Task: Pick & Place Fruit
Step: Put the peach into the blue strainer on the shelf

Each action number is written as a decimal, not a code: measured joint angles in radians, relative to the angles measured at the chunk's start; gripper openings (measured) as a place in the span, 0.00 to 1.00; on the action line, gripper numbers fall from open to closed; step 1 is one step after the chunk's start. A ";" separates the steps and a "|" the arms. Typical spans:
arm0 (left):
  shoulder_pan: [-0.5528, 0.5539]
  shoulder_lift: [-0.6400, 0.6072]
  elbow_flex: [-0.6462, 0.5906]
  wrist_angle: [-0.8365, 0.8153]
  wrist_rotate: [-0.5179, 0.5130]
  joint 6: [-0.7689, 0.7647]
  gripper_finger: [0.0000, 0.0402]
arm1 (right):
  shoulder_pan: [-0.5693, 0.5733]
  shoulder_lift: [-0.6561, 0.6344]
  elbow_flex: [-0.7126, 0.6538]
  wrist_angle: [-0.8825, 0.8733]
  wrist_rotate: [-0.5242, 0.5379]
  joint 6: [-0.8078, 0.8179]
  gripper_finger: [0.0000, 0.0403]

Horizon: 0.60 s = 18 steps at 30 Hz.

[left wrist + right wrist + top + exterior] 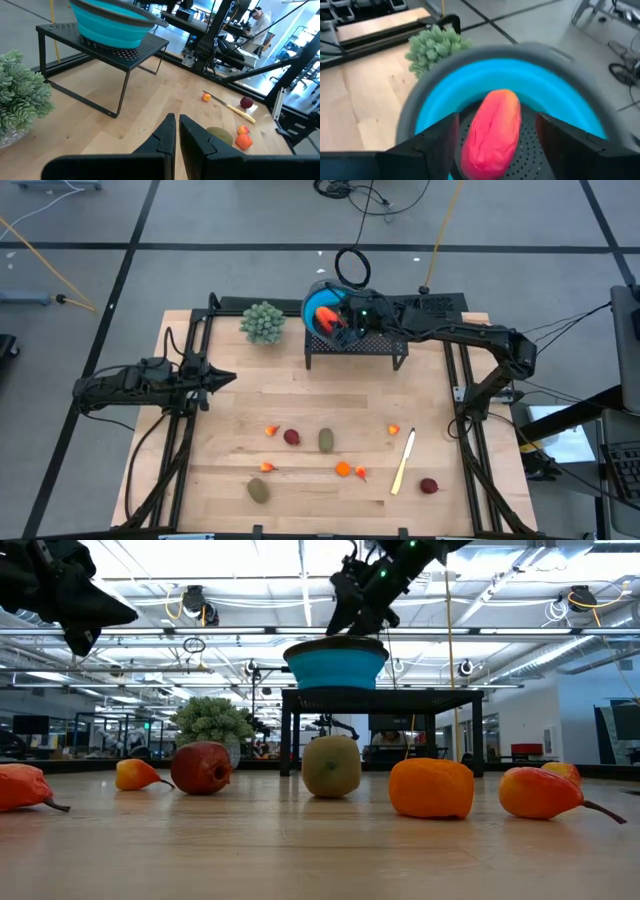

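From above, the right claw is seen over the blue bowl, which sits on a black stand at the far middle of the counter. A red-orange fruit is seen in the bowl at the claw. The left claw waits at the left side, fingers together. The other fruit is scattered across the near half: a red one, a green one, several orange ones, another green one and another red one, with a knife between them. A plant stands left of the stand.

At counter level, the right claw is seen just above the bowl's rim.

From the left wrist, the left claw is shown closed and empty.

From the right wrist, the right claw is spread wide, its fingers either side of the red-orange fruit, which lies in the bowl. Whether they touch it cannot be told.
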 joint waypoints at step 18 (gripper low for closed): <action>0.000 0.000 0.000 -0.003 0.005 0.001 0.05 | 0.162 -0.134 0.000 -0.042 0.004 -0.017 0.03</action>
